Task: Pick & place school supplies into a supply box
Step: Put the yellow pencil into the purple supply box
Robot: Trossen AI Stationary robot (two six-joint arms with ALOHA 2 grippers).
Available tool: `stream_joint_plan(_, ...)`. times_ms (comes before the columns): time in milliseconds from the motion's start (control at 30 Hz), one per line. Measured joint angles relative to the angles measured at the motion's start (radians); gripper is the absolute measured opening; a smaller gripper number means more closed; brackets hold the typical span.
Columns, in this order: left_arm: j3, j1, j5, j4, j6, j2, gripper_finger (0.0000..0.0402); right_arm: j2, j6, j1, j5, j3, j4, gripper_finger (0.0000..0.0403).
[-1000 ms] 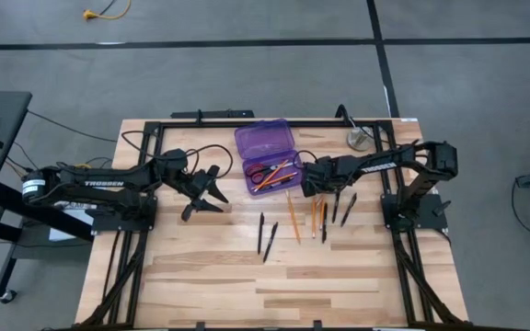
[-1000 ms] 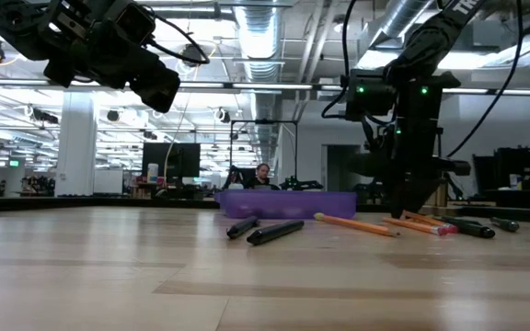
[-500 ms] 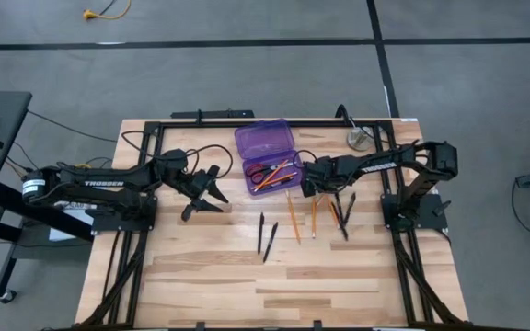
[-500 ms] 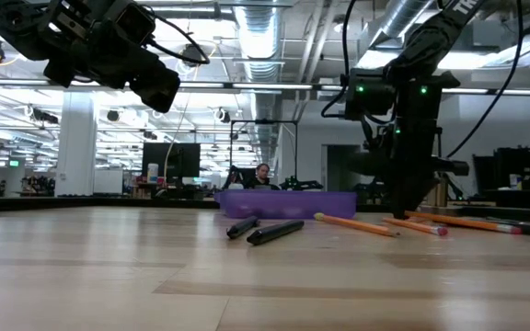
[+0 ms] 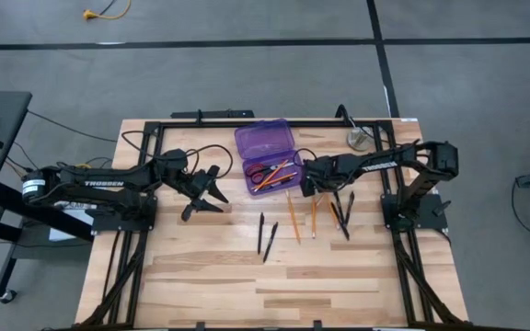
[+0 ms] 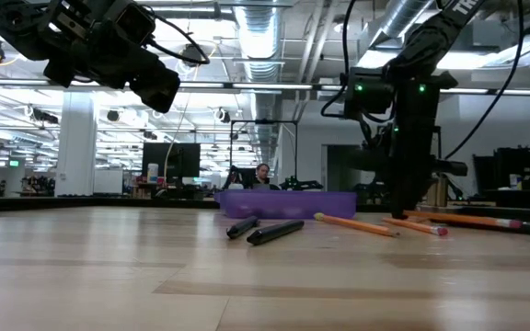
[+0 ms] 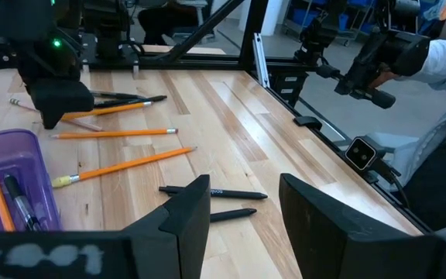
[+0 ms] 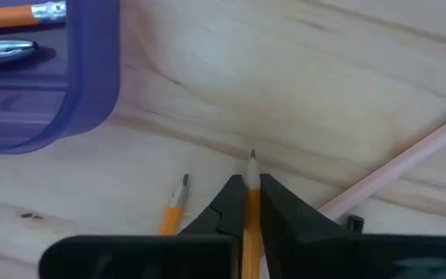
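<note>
Pens lie w/ pencils [image 5: 293, 217] beside box [image 5: 270, 157].

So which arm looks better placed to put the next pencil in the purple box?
The right. Its gripper is shut on a pencil beside the purple box, while the left gripper hangs open and empty.

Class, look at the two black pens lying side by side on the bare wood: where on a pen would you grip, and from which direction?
Grip one of the two black pens mid-barrel, coming straight down with fingers across its length. They lie flat, slim and long, with bare table around them; the narrow gap between them needs care.
</note>
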Motion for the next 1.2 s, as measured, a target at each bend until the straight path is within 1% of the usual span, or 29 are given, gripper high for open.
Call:
stream_joint_plan(67,0.0,0.0,0.0,-0.001,0.0,0.0,0.0144,0.001,-0.001,0.001,-0.013,0.007,-0.006,0.0006)
stream_joint_plan(167,0.0,0.0,0.0,-0.002,0.0,0.0,0.0144,0.004,-0.021,0.004,-0.061,0.035,-0.02,0.0009)
stream_joint_plan(333,0.0,0.0,0.0,-0.004,0.0,0.0,0.0144,0.004,-0.069,0.001,-0.068,0.112,-0.083,0.0015)
stream_joint_plan(500,0.0,0.0,0.0,-0.004,0.0,0.0,0.0144,0.003,-0.122,-0.013,-0.026,0.209,-0.207,0.0005)
stream_joint_plan(667,0.0,0.0,0.0,-0.009,-0.009,0.0,0.0144,0.003,-0.198,-0.027,0.049,0.316,-0.273,0.0011)
stream_joint_plan(833,0.0,-0.003,0.0,-0.019,-0.034,0.0,0.0144,0.003,-0.356,-0.038,0.091,0.423,-0.26,0.0008)
stream_joint_plan(967,0.0,-0.022,-0.001,-0.016,-0.063,0.0,0.0144,0.002,-0.514,-0.056,0.091,0.493,-0.215,0.0004)
stream_joint_plan(1067,0.0,-0.046,-0.001,0.023,-0.08,0.0,0.0144,0.002,-0.633,-0.078,0.061,0.525,-0.157,0.0009)
stream_joint_plan(1200,0.0,-0.08,0.0,0.167,-0.168,-0.001,0.0144,0.04,-0.761,-0.111,-0.021,0.561,-0.089,0.0007)
